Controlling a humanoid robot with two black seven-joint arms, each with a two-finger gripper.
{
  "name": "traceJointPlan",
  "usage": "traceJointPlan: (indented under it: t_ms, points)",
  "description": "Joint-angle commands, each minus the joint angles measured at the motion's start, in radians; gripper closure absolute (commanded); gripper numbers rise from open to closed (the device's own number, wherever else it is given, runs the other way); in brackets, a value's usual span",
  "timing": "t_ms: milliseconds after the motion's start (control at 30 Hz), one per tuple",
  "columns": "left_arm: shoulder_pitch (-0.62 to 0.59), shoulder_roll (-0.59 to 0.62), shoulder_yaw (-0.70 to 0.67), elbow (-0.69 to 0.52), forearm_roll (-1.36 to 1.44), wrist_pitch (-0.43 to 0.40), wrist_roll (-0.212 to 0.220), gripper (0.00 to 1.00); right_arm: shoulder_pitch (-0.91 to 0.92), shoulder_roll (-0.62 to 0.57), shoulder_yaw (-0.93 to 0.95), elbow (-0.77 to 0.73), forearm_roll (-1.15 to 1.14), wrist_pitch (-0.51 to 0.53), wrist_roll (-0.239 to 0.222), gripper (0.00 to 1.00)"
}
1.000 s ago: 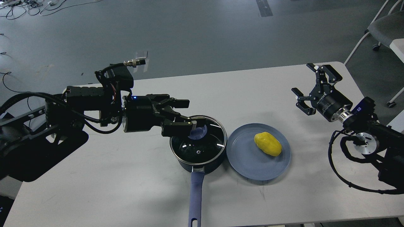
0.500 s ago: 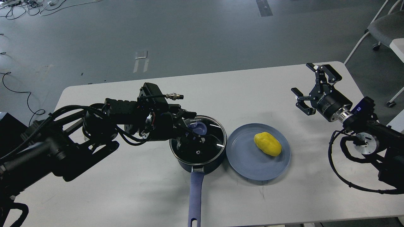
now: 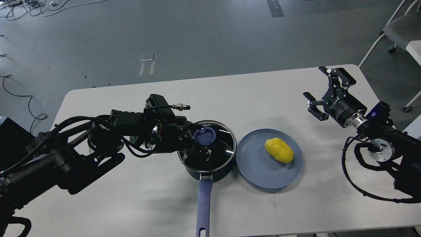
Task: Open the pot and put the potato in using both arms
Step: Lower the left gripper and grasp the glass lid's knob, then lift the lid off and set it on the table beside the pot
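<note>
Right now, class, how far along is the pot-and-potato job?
Nothing is finished: the lid sits on the pot. In hand: the left gripper is at the knob. Left: lift the lid and move the potato from the plate; the right gripper waits open.

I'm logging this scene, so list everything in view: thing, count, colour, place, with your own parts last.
pot: one, dark navy, table centre, long handle toward the near edge
glass lid: one, clear with blue knob, on the pot
potato: one, yellow, on the plate
plate: one, blue, right of the pot
table: one, white
chair: one, grey seat, top right on the floor
cables: several, dark, floor top left
left gripper: black, at the lid's knob, fingers spread beside it
right gripper: black, open, above the table's right end
</note>
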Motion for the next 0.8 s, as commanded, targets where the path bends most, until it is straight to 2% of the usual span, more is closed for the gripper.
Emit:
traceJointPlan:
  t_ms: [0, 33, 200, 467, 633, 767]
  points:
    - [0.000, 0.001, 0.000, 0.000, 0.000, 0.018, 0.000, 0.30, 0.000, 0.001, -0.001, 0.000, 0.000, 0.000, 0.000, 0.00]
    - [0.002, 0.001, 0.000, 0.001, 0.000, 0.019, 0.002, 0.40, 0.000, 0.001, -0.001, 0.000, 0.000, 0.000, 0.000, 0.00]
    - [0.002, 0.002, 0.000, 0.001, 0.001, 0.021, 0.002, 0.67, 0.000, 0.001, -0.001, 0.000, 0.000, 0.000, 0.000, 0.00]
    - [-0.024, 0.051, -0.012, -0.052, -0.016, 0.022, -0.001, 0.67, 0.000, 0.004, -0.001, -0.001, 0.000, 0.000, 0.000, 0.00]
    - [-0.076, 0.166, -0.017, -0.109, -0.068, 0.027, -0.010, 0.67, 0.001, -0.003, -0.001, 0.000, 0.000, 0.000, 0.000, 0.00]
    - [-0.082, 0.297, -0.007, -0.109, -0.102, 0.100, -0.017, 0.66, 0.001, -0.006, -0.001, 0.000, 0.000, 0.000, 0.000, 0.00]
